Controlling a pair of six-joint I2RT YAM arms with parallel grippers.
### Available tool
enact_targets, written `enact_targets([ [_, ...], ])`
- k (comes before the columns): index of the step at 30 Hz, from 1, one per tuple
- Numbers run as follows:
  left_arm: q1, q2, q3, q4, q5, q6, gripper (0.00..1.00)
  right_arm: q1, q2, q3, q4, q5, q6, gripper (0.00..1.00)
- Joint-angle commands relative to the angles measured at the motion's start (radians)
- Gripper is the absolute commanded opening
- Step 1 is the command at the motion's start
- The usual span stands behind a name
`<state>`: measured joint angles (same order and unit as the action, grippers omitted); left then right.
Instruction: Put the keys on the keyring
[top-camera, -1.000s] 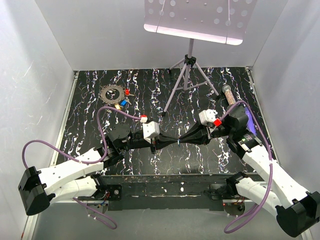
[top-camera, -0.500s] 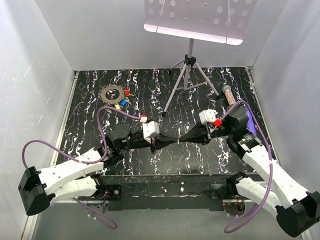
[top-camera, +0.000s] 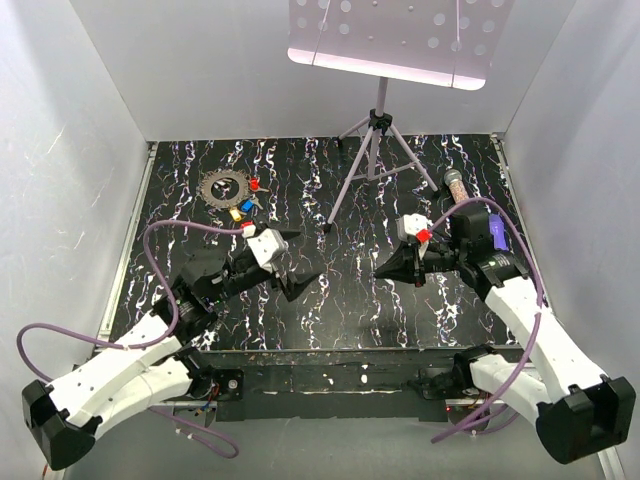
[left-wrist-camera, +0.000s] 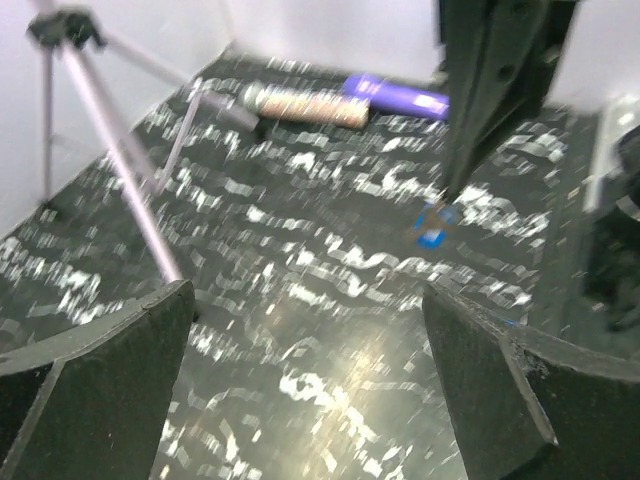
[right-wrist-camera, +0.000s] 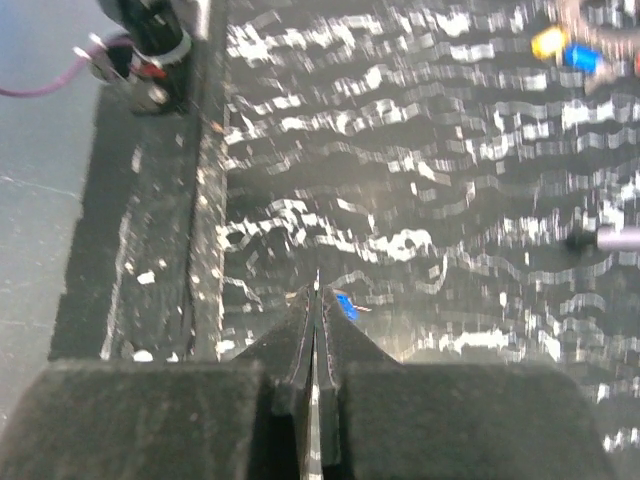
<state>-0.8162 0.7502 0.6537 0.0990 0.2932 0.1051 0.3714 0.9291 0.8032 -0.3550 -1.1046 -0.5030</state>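
The keyring (top-camera: 222, 187), a grey toothed ring, lies at the back left of the black marbled mat. Beside it lie a red key (top-camera: 253, 184), a blue key (top-camera: 246, 204) and a yellow key (top-camera: 235, 213). My left gripper (top-camera: 305, 258) (left-wrist-camera: 305, 300) hangs open over the mat's middle with nothing between its fingers. To its right, my right gripper (top-camera: 378, 272) (right-wrist-camera: 318, 290) is shut on another blue key. This key (right-wrist-camera: 345, 305) (left-wrist-camera: 432, 236) sits right at its tip. A gap separates the two grippers.
A tripod stand (top-camera: 370, 150) with a perforated plate (top-camera: 395, 35) rises at the back centre. A glittery tube (top-camera: 458, 190) (left-wrist-camera: 300, 103) and a purple pen (top-camera: 497, 232) (left-wrist-camera: 395, 97) lie at the right. White walls enclose the mat. A black bar (right-wrist-camera: 150, 200) edges the near side.
The two grippers were tip to tip at the mat's middle. The left one has opened and drawn back left; the right one stays shut and has pulled back right.
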Motion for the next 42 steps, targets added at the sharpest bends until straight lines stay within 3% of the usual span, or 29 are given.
enact_targets([
  [1,0.078,0.003,0.02,-0.232,-0.08,0.133,0.98,-0.086,0.043,0.025,-0.347,0.158,-0.317,0.01],
  [8,0.112,-0.02,-0.057,-0.22,-0.132,0.196,0.98,-0.23,0.083,-0.001,-0.499,0.371,-0.46,0.01],
  [16,0.114,-0.052,-0.097,-0.211,-0.14,0.202,0.98,-0.262,0.2,-0.006,-0.645,0.568,-0.516,0.01],
  [27,0.112,-0.109,-0.097,-0.235,-0.141,0.206,0.98,-0.218,0.511,0.146,-0.651,0.673,-0.356,0.01],
  [42,0.112,-0.161,-0.088,-0.265,-0.15,0.212,0.98,-0.077,0.714,0.28,-0.51,0.698,-0.128,0.01],
])
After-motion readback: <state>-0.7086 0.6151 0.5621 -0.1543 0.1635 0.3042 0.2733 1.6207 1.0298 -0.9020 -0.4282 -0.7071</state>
